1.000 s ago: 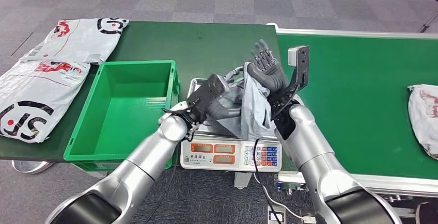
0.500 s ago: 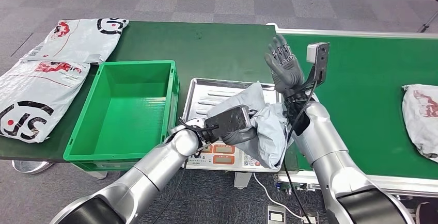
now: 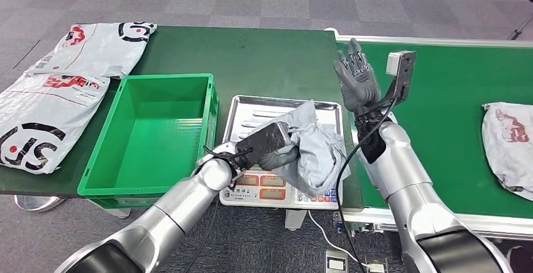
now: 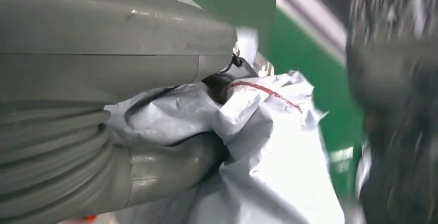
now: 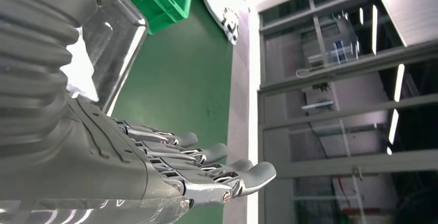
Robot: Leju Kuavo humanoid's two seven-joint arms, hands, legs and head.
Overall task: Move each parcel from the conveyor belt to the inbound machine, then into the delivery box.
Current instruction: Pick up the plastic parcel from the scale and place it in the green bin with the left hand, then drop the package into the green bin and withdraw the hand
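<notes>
A crumpled grey parcel (image 3: 314, 147) lies on the steel tray (image 3: 251, 106) of the inbound scale, hanging over its front edge. My left hand (image 3: 276, 150) grips this grey parcel (image 4: 268, 146) at its near side, the thumb (image 4: 170, 167) pressed into the plastic. My right hand (image 3: 357, 78) is raised above the tray's right edge with its fingers (image 5: 206, 167) spread and holding nothing. Another parcel (image 3: 508, 147) lies on the green conveyor belt (image 3: 452, 97) at the far right. The green delivery box (image 3: 154, 134) stands left of the scale with nothing inside.
Two white SF parcels (image 3: 44, 116) (image 3: 100, 46) lie on the dark green table at far left. The scale's display panel (image 3: 270, 188) faces me at the table's front edge. A black cable (image 3: 342, 178) hangs from my right wrist.
My right hand has moved away from the grey parcel to the right. My left hand took hold of the parcel, which slumped onto the tray. The belt parcel moved slightly left.
</notes>
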